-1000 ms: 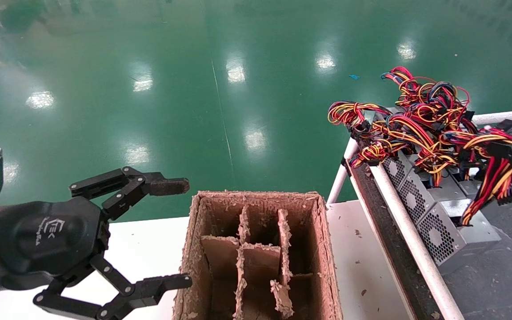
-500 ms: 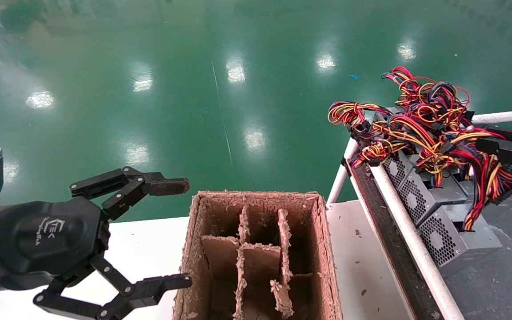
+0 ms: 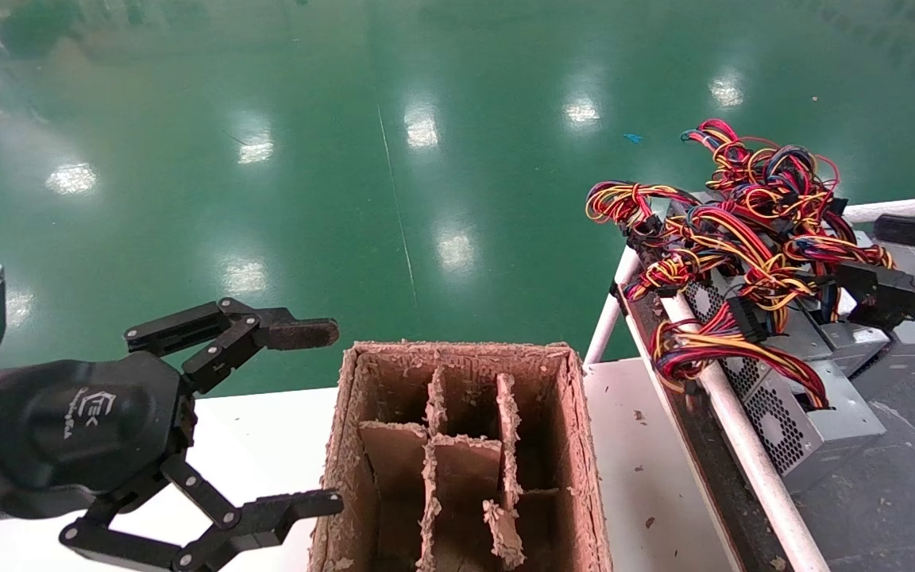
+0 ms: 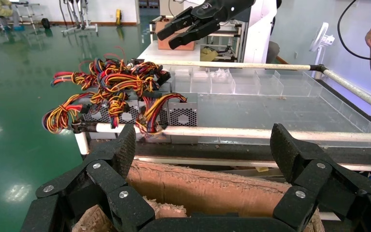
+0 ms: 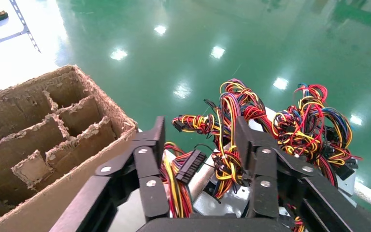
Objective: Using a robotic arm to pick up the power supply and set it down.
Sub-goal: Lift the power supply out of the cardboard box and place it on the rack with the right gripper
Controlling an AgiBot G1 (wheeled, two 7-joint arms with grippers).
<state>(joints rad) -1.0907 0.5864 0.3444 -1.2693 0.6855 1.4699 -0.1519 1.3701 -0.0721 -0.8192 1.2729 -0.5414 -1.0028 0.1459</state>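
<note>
Just below the open fingers of the robotic arm's right gripper (image 3: 860, 250), the power supply (image 3: 831, 413), a small grey metal box with a perforated fan grille, lies at the near end of a row of alike mesh-vented boxes (image 3: 704, 298). Its bundle of red, yellow, orange and black wires (image 3: 712, 349) drapes across a white tubular rail (image 3: 743, 445), ending in black connectors. Right under the gripper's fingertips, a larger tangle of coloured wires (image 3: 759, 199) is heaped on the row. The jaws are partly open and grasp nothing, and the right wrist view shows wires and grey metal casing beneath the gap. Well to that gripper's left, beyond a rough, frayed cardboard box (image 3: 457, 348) split by ragged dividers, the left gripper (image 3: 336, 415) hangs parked over a white table (image 3: 251, 445), its black linkage fingers splayed and empty. Glossy green flooring (image 3: 426, 159) mirrors the ceiling lights.
</note>
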